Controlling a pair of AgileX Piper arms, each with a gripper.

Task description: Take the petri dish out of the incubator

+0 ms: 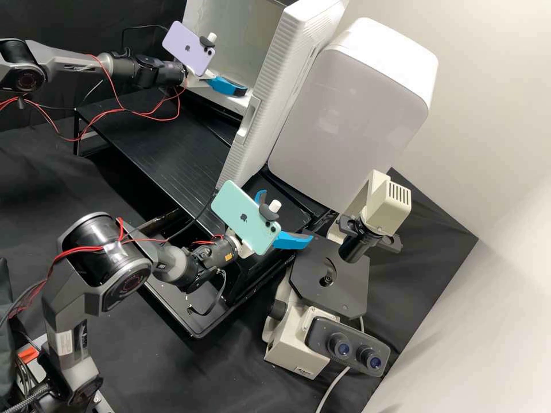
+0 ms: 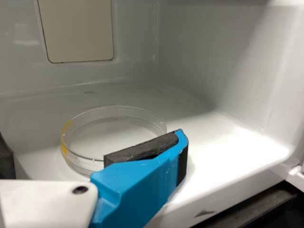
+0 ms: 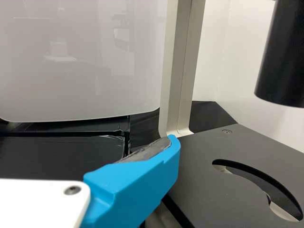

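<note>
One of my blue fingers point(image 3: 137, 185) shows its grey pad point(image 3: 147, 151) bare, with nothing pressed against it. Its tip sits near the foot of a cream post point(image 3: 183, 66). On one side of the post is a frosted white panel point(image 3: 80, 57) above a black shelf point(image 3: 57, 147). On the other is a black stage point(image 3: 213, 199) with a curved slot point(image 3: 259, 183), and a black cylinder point(image 3: 282, 52) hangs over it.

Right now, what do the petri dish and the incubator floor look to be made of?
The petri dish looks like clear glossy plastic or glass, I cannot tell which: the white floor shows through it. The incubator floor looks like smooth white moulded plastic, going by its soft sheen and rounded corners.
</note>
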